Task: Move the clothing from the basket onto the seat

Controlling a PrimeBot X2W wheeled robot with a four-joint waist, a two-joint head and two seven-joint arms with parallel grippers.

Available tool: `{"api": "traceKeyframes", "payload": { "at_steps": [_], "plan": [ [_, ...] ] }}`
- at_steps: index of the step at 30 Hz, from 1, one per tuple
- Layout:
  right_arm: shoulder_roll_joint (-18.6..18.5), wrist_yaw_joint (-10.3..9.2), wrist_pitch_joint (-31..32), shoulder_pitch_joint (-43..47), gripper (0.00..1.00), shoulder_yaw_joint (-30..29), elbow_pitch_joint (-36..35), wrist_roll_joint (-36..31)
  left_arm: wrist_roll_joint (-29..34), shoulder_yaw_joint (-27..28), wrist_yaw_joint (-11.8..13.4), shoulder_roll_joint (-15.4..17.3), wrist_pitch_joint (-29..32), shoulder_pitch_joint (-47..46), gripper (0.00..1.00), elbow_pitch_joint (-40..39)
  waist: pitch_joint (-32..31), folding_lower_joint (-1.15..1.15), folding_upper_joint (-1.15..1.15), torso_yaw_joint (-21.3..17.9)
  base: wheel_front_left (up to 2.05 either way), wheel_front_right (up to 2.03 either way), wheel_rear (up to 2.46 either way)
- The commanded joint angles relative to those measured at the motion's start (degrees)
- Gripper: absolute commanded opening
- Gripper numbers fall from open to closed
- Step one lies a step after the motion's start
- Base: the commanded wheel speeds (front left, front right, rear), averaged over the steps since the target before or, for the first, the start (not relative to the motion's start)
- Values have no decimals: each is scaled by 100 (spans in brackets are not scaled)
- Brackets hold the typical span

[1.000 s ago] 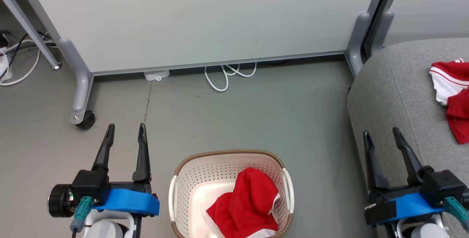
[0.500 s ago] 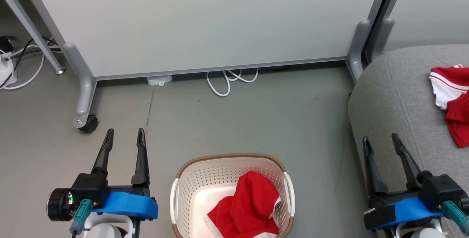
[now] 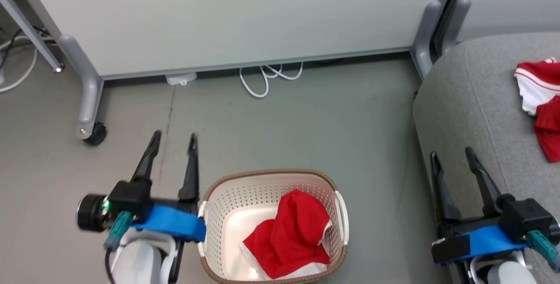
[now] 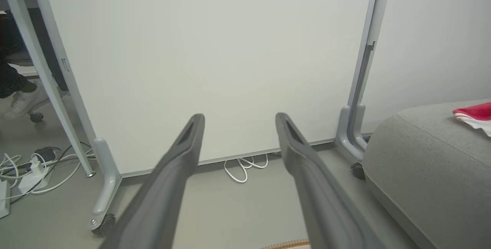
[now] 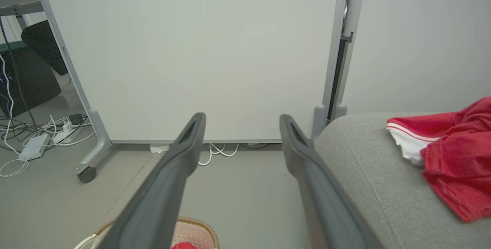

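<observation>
The cream basket with a brown rim stands on the floor at the bottom middle of the head view. One red garment lies crumpled inside it. A second red and white garment lies on the grey seat at the right, also seen as clothing on the seat in the right wrist view. My left gripper is open and empty, just left of the basket. Over the seat's near edge my right gripper stands open and empty.
A white partition panel on grey wheeled legs closes off the back. White cable loops lie at its foot. Cables and a power adapter lie on the floor far left. Grey floor stretches between basket and panel.
My left gripper has moved right and forward, now close beside the basket's left rim. The head camera has shifted a little, so the whole picture moved. The right gripper stays where it was.
</observation>
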Motion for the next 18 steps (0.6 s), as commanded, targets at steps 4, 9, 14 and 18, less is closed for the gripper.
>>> {"api": "traceKeyframes", "payload": {
  "at_steps": [4,9,14,18],
  "plan": [
    [12,1,-3,-184,100,-22,-66,-12,44,-318,-44,78,-15,-488,100,360,364,0,0,-105,0,0,0],
    [10,1,-3,-431,100,22,-147,-10,-174,-960,-38,240,-14,-1068,100,1015,873,0,0,-297,0,0,0],
    [9,1,-3,-749,100,23,-275,-7,-447,-1544,-38,425,-14,-1701,100,1710,1457,0,0,-524,0,0,0],
    [10,1,-3,-993,100,1,-354,-22,-602,-1965,-39,530,-15,-2162,100,2211,1914,0,0,-699,0,0,0]
  ]
}}
